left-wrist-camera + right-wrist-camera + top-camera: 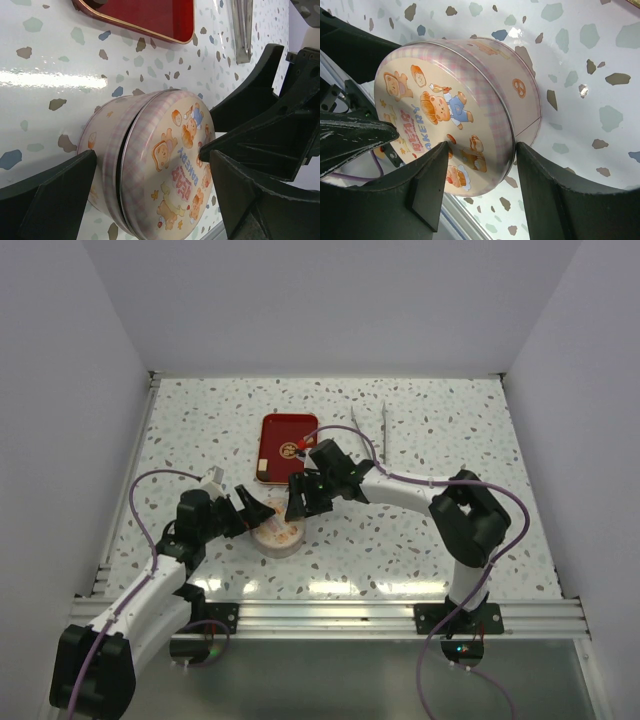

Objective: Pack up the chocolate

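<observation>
Left fingers (50, 200): wide open, on either side of the tin (280, 536)
Right fingers (555, 200): spread, straddling the lid (435, 115) rim
Lid: slightly ajar
Chocolate (262, 469): one pale piece in red tray (275, 425), near-left corner
Tin: on desk (450, 420)

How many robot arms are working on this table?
2. The left arm comes in from the near-left corner, and the right arm from the near-right edge. Both reach the round tin between them. None seems hidden.
</observation>
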{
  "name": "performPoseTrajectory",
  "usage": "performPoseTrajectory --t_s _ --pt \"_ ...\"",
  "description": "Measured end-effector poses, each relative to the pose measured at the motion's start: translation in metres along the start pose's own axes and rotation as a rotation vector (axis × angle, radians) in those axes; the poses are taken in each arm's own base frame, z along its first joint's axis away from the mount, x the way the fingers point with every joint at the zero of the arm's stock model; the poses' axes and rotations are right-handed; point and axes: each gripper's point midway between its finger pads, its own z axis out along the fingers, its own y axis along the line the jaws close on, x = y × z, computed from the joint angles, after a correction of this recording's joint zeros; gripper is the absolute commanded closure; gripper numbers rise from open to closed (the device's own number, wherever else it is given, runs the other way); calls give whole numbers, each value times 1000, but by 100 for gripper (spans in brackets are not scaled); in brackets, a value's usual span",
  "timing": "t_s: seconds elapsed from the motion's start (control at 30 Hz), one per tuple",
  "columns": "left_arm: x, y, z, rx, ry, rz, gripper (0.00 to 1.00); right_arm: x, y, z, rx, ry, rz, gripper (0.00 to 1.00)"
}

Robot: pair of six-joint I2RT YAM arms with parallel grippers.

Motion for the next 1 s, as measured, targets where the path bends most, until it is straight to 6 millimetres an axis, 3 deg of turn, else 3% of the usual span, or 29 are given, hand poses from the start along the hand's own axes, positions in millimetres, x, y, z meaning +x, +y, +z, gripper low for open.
performPoseTrajectory --t_s 0.43,0.73,1.0 --pt "1 4 -3 -20 -9 0 7 1 2 1 13 2 -11 42" --pt "2 9 -11 -58 -31 2 0 6 9 5 1 15 -26 42" --pt "2 10 -13 -71 -35 1 0 7 11 6 -3 16 -30 42"
